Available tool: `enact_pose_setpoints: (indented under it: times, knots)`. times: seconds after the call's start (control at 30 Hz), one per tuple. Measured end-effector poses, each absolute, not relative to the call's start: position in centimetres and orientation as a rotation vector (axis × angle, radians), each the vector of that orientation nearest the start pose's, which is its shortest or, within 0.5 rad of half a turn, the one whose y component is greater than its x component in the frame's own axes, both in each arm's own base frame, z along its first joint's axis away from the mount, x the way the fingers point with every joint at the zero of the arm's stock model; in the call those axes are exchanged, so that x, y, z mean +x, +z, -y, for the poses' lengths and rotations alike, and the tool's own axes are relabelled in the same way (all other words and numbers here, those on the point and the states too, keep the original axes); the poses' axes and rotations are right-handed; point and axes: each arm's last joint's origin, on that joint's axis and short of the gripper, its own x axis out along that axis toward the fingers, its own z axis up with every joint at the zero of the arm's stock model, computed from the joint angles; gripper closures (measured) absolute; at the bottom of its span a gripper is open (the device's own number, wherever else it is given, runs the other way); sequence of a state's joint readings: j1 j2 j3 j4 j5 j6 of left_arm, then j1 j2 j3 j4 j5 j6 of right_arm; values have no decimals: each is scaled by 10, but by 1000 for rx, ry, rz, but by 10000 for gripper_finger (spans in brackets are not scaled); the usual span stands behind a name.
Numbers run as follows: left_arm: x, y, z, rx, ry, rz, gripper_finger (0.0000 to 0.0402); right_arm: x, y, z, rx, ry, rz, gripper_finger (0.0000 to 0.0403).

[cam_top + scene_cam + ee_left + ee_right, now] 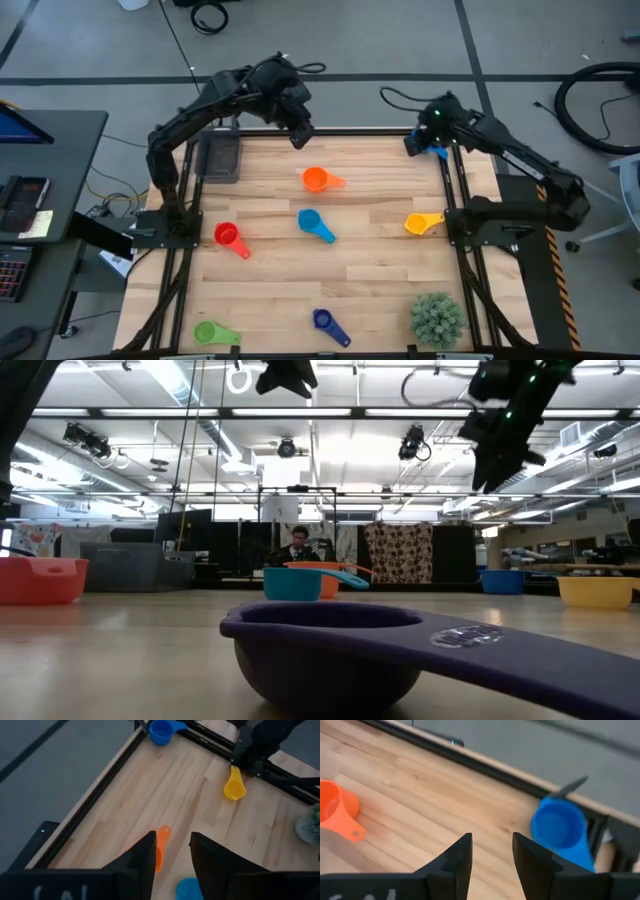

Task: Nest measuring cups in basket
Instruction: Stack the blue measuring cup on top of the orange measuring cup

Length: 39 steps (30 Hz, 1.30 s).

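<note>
Though small, likely light, stiff and a bit slick, so best pinched across the flat handle or over the rim. Orange cup (pixel 316 179) mid-bench, handle toward the right arm; blue cup (pixel 561 829) at the far right corner, just beyond the empty, parted right gripper (pixel 490 851). Left gripper (pixel 171 849) likewise parted and empty, above the far edge near the basket (pixel 220 158).

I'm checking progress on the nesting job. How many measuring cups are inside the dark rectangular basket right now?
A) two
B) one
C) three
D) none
D: in the high view the dark low-walled rectangular basket at the table's far left corner holds no cup, while the orange plastic measuring cup, the red one and the others lie scattered on the wooden table.
</note>
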<state>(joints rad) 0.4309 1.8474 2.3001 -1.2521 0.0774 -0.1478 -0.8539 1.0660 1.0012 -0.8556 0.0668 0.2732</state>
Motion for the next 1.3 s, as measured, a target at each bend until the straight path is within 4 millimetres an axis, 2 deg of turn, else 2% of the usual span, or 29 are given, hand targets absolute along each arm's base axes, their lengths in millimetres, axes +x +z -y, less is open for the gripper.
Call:
enact_pose_setpoints:
  times: [0.3, 0.53, 0.77, 1.0, 1.3]
  knots:
    - [320, 451, -145, -335, 399, -749, 276, 132, 261, 195, 748, -1065, -930, 258]
    - [320, 451, -145, -335, 398, -749, 276, 136, 231, 219, 702, -1037, -1087, 258]
    - [320, 451, -145, -335, 398, -748, 276, 138, 204, 234, 731, -1050, -1200, 258]
    - [320, 451, -145, -335, 399, -748, 276, 142, 181, 246, 655, -1032, -1305, 258]
    - [320, 451, -145, -335, 398, -747, 276, 143, 179, 249, 600, -1015, -1337, 266]
